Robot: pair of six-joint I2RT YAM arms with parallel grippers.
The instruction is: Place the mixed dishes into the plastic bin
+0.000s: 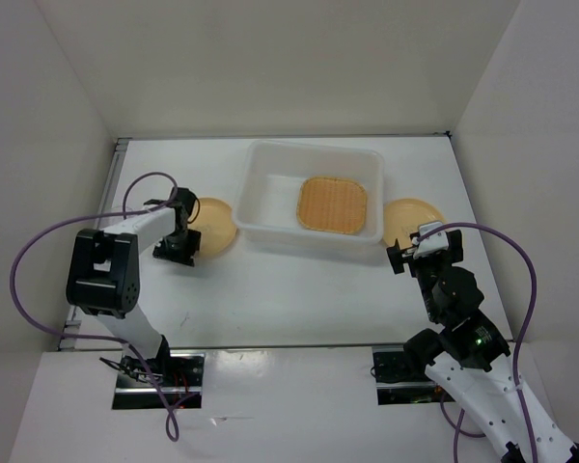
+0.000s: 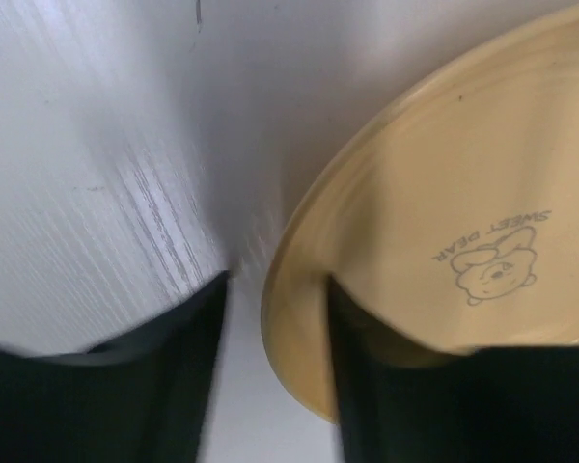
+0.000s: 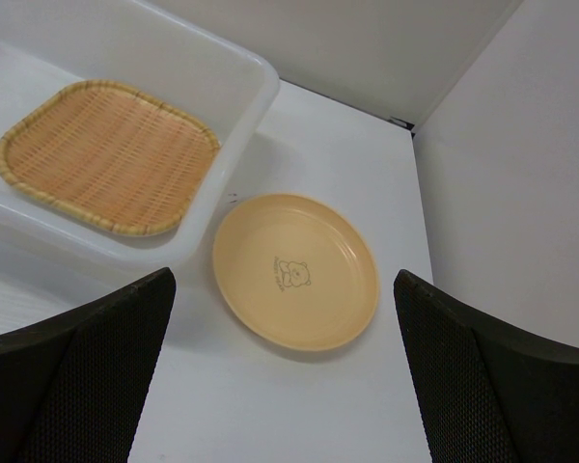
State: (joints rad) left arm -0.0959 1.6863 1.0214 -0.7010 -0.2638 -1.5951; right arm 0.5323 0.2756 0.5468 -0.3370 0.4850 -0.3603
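Note:
The translucent white plastic bin (image 1: 313,148) stands at the back middle, and the square woven orange-tan tray (image 1: 333,204) lies flat inside it. One pale-orange plate (image 1: 217,227) lies on the table left of the bin. My left gripper (image 1: 179,241) is open at its left edge. In the left wrist view the jaws (image 2: 277,289) straddle the plate's rim (image 2: 463,174), one finger on the plate and one on the table with a gap. The second plate (image 1: 412,216) lies right of the bin. My right gripper (image 1: 410,253) is wide open just near of it, and the plate (image 3: 294,270) shows between its fingers. No clear cups show.
White walls close in the table on the left, back and right. The right plate lies between the bin wall (image 3: 256,87) and the right wall. The woven tray (image 3: 106,154) fills the bin's right half.

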